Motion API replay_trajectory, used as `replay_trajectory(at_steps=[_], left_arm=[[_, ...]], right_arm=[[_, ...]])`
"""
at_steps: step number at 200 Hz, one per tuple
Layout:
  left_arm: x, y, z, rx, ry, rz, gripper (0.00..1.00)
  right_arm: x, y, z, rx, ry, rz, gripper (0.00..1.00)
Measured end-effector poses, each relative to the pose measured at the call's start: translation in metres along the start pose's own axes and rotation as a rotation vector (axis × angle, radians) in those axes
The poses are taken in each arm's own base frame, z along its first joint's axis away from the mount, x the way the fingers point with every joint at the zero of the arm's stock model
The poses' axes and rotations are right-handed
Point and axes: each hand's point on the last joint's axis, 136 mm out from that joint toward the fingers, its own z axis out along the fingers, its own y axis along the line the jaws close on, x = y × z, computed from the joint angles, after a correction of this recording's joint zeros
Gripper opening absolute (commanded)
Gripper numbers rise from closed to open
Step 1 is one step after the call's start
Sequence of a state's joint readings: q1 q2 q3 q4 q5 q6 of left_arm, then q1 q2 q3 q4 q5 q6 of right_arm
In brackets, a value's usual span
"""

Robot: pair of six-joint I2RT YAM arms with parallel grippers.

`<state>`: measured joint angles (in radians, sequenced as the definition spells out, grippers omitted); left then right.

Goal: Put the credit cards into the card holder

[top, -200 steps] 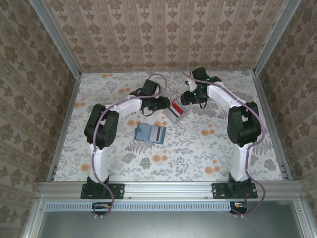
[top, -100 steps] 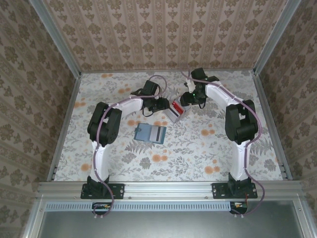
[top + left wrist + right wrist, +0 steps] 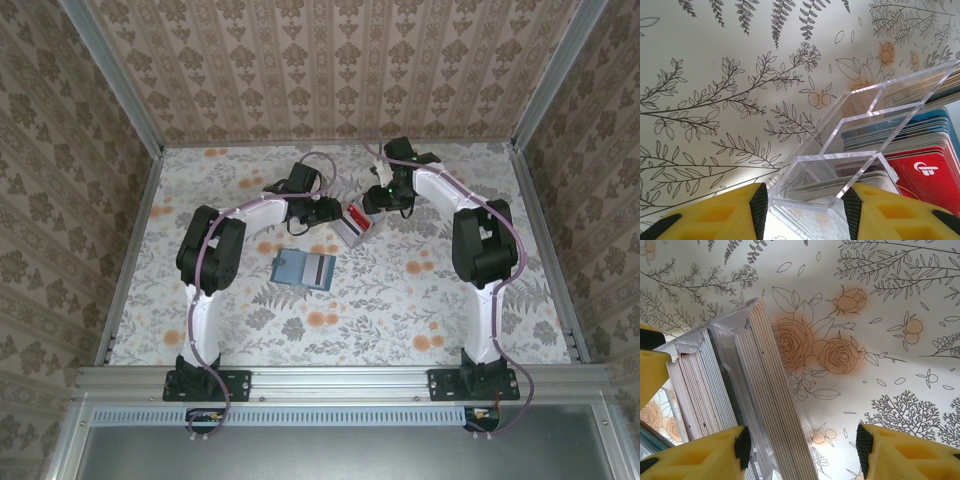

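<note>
The credit cards (image 3: pixel 770 390) stand packed in a clear acrylic rack (image 3: pixel 840 145). The left claw (image 3: pixel 802 210) pinches the rack's corner. The right claw (image 3: pixel 800 450) gapes open around one card stack. The teal card holder (image 3: pixel 303 270) lies open on the bench (image 3: pixel 380 300) near the rack, on its arm-base side.

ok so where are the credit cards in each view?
Top external: credit cards near picture centre, up-right of the card holder.
Left wrist: lower right, in the clear tray, red card at the edge.
Right wrist: lower left, standing on edge.
Shared landmark: floral tablecloth, orange roses beside the tray.
</note>
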<state>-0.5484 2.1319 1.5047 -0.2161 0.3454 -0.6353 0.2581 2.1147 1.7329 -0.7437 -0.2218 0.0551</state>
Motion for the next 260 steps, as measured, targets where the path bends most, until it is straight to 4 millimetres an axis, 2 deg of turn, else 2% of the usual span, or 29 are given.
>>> replay_trajectory(at_steps=[155, 208, 260], left_arm=[[0.001, 0.0, 0.001, 0.006, -0.003, 0.006, 0.47], [0.0, -0.001, 0.001, 0.009, -0.008, 0.008, 0.47], [0.0, 0.0, 0.001, 0.011, -0.011, 0.01, 0.47]], right_arm=[[-0.001, -0.009, 0.001, 0.03, -0.002, 0.013, 0.58], [-0.002, -0.013, -0.007, 0.036, -0.017, 0.026, 0.57], [-0.004, -0.014, -0.013, 0.038, -0.03, 0.041, 0.51]])
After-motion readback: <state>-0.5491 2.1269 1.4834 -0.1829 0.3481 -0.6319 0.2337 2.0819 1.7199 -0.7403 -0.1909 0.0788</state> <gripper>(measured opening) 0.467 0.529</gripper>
